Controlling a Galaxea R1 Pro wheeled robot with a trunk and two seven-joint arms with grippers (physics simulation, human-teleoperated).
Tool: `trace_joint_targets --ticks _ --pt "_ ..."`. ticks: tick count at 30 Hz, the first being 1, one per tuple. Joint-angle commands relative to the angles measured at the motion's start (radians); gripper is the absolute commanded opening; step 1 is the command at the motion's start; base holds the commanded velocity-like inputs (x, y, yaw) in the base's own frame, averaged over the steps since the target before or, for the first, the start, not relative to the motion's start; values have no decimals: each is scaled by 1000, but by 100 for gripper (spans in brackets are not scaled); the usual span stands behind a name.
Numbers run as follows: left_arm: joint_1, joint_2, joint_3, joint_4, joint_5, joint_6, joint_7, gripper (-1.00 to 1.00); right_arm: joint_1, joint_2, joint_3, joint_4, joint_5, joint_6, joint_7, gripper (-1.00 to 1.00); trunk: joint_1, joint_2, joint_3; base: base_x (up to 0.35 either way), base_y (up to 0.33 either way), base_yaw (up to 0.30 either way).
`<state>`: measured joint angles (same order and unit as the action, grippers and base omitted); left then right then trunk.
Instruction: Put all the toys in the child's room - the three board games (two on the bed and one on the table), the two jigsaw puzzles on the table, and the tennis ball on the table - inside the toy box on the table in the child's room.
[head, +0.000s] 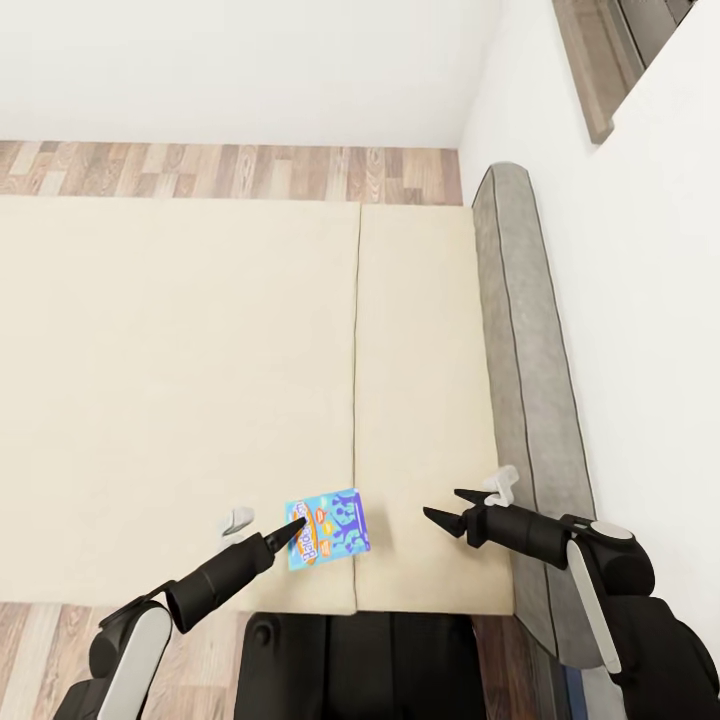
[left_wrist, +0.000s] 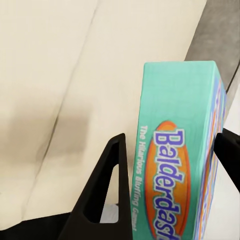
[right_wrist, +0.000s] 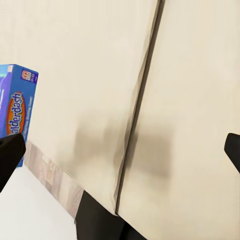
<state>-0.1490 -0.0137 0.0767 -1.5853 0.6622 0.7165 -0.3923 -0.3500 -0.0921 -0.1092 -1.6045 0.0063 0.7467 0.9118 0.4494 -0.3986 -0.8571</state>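
My left gripper (left_wrist: 170, 165) has its two dark fingers (left_wrist: 107, 190) on either side of the small blue-and-teal Balderdash board game (head: 328, 527), which stands tilted between them, and in the left wrist view the box fills the gap, so I read it as held. That box sits over the bed (head: 180, 350) near its front edge, just left of the mattress seam. My right gripper (head: 443, 510) hangs spread wide with nothing between its fingers, over the front right part of the mattress beside the grey headboard (head: 520, 330).
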Motion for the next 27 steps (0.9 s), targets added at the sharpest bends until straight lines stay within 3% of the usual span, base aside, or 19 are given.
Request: trace_joint_targets --ticks 1,27 --pt "-1 -1 2 3 1 3 -1 -100 0 0 -1 -1 1 7 3 100 1 -1 0 0 0 0" --pt "-2 0 0 21 -2 -18 13 -100 6 0 0 0 1 -2 -10 100 1 -1 34 0 0 0"
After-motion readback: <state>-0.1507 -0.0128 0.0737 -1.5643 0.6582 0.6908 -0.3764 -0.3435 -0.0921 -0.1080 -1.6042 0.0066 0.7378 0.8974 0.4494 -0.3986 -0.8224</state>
